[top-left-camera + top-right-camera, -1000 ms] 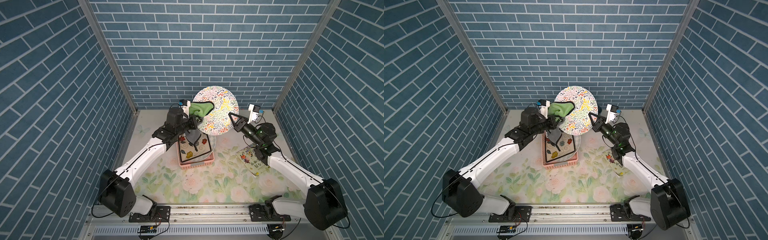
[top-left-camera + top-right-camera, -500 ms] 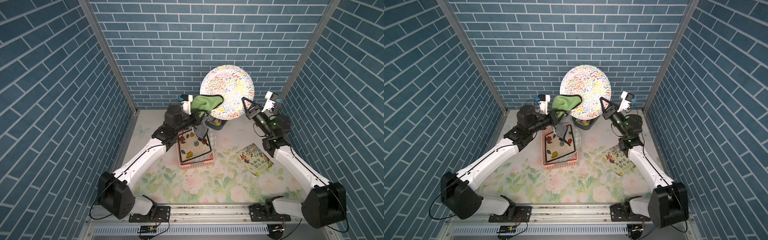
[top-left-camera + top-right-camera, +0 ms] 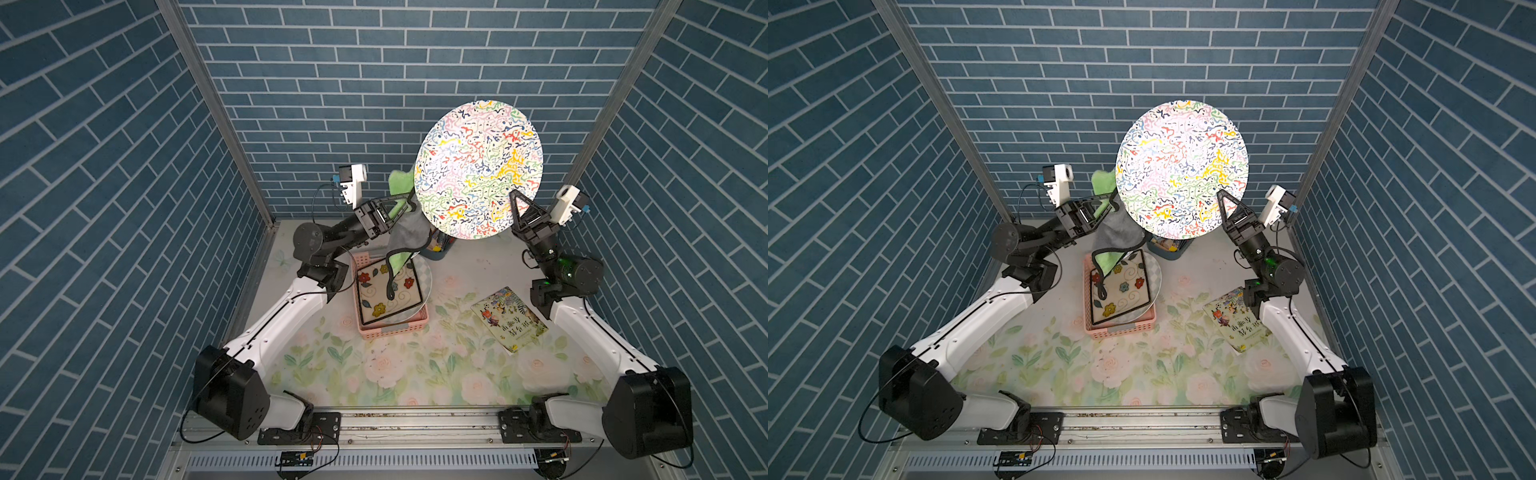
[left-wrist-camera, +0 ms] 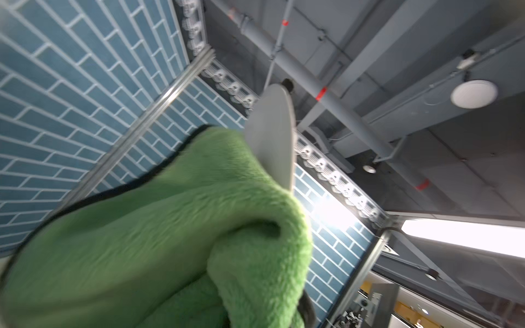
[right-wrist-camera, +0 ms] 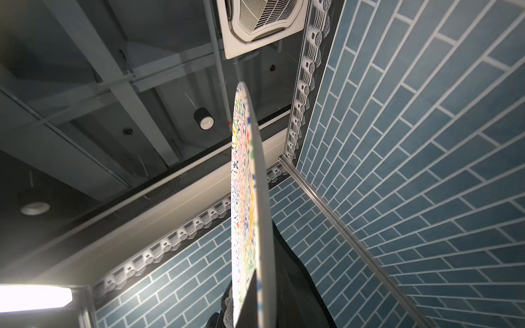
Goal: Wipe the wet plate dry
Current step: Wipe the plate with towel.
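Your round plate (image 3: pixel 478 166) (image 3: pixel 1181 166), covered in multicoloured squiggles, stands nearly on edge in the air, with its patterned face showing in both top views. The right gripper (image 3: pixel 515 196) (image 3: pixel 1222 195) is clenched on its lower rim, so the whole disc rises above those fingers. The right wrist view shows the plate (image 5: pixel 247 198) edge-on, and most of the fingers are cut off at the frame's border.

The left gripper (image 3: pixel 405 203) (image 3: pixel 1106 203) is clamped on a green plush cloth (image 3: pixel 401 180) (image 3: pixel 1102 180) with black trim and a grey reverse. The cloth bunches just beyond those fingertips and passes behind the plate's near rim. In the left wrist view the cloth (image 4: pixel 170 227) overlaps the plate's plain pale back (image 4: pixel 270 136) and hides the fingertips. That picture is blurred, so you cannot tell how firmly the cloth presses.

Below the left fingers, the cloth's tail hangs over a pink basket (image 3: pixel 390 331) (image 3: pixel 1121 330) that holds a square flowered dish (image 3: pixel 388 293) (image 3: pixel 1121 293). Something round and checked lies under the dish, mostly covered.

Between the two sets of fingers and lower down, a blue tub (image 3: pixel 440 250) (image 3: pixel 1169 248) is largely hidden by the plate, and its contents cannot be made out.

Below the right fingers, a picture book (image 3: pixel 509 318) (image 3: pixel 1237 320) lies flat on the floral table cover (image 3: pixel 415 370) (image 3: pixel 1121 374). Its cover shows cartoon animals and a title in characters too small to read.
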Robot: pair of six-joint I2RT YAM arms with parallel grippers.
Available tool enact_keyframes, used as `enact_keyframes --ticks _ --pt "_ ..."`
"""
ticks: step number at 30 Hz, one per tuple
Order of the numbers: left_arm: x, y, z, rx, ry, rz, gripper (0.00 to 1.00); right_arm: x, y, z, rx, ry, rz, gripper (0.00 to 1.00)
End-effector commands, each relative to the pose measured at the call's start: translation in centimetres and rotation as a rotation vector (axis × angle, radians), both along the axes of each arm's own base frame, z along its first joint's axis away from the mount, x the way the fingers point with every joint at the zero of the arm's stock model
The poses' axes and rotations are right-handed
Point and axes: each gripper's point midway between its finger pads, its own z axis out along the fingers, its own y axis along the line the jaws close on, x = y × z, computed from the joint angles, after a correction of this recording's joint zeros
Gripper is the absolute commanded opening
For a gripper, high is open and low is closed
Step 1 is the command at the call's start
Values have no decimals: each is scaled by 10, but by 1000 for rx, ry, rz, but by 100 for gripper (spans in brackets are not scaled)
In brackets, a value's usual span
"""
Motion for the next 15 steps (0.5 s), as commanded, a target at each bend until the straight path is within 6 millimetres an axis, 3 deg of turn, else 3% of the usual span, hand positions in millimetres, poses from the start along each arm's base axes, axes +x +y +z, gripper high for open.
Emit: enact_keyframes --ticks 1,6,12,15 --pt "-47 8 45 -109 -167 -106 0 -37 7 29 21 -158 116 0" --pt "-50 5 59 -196 -180 -165 0 -49 34 29 -24 -202 230 0" --pt "-65 -16 66 -292 -202 -291 0 -68 67 28 0 -245 376 0" --pt "-78 -29 68 -330 -208 -367 0 -56 66 34 24 -227 363 0"
